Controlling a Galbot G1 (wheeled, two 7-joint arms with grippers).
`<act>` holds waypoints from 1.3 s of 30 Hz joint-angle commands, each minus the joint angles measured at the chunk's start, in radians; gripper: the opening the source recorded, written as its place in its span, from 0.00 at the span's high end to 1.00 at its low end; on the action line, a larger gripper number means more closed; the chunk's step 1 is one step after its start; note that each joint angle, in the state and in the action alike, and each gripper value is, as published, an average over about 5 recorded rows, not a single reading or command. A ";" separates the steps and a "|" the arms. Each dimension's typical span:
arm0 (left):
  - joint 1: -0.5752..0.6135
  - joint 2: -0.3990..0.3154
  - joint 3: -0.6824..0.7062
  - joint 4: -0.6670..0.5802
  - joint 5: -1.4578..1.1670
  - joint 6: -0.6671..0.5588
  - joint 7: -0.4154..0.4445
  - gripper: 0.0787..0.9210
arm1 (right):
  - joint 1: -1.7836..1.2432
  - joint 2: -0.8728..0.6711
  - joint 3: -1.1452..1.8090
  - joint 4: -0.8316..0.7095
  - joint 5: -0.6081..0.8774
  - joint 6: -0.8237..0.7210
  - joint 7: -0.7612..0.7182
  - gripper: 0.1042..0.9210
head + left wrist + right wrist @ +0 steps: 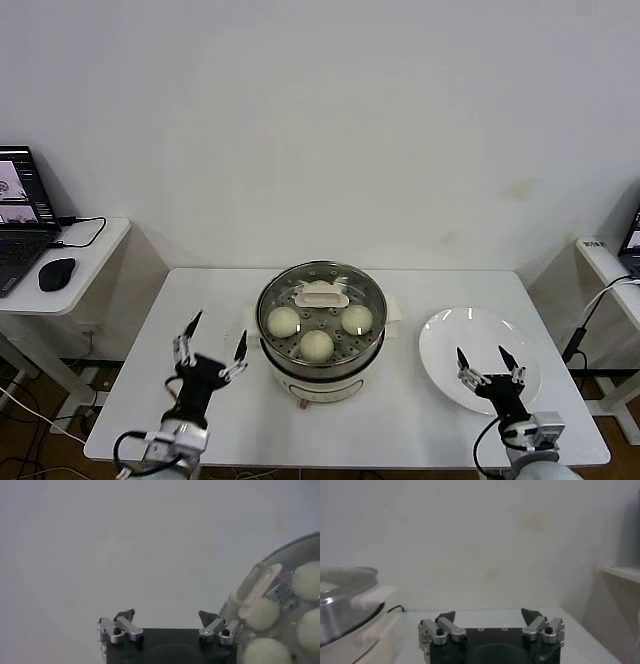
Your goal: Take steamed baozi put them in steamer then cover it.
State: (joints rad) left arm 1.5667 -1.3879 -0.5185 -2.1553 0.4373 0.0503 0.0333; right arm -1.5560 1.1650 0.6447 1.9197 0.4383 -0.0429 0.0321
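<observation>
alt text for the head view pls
A steel steamer sits mid-table under a glass lid, with buns visible inside. An empty white plate lies to its right, with the open right gripper over it and the open left gripper left of the pot.

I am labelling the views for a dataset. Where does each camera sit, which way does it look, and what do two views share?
Head: high, looking down at the table, steamer, plate; left hand and right hand show, both open.
Left wrist: behind the left hand, facing the wall; lidded steamer at the edge.
Right wrist: behind the right hand, facing the wall.
Shared: all three show the steamer.
</observation>
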 commanded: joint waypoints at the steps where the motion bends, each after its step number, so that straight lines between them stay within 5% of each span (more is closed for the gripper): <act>1: 0.168 -0.013 -0.114 0.111 -0.350 -0.129 -0.066 0.12 | -0.060 -0.009 -0.015 0.028 -0.054 -0.026 0.011 0.12; 39: 0.180 -0.001 -0.086 0.038 -0.302 -0.066 -0.053 0.12 | -0.046 0.082 0.007 0.037 -0.110 -0.029 0.025 0.12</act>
State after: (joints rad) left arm 1.7440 -1.3907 -0.6029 -2.1192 0.1409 -0.0159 -0.0190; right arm -1.6035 1.2300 0.6483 1.9547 0.3583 -0.0781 0.0452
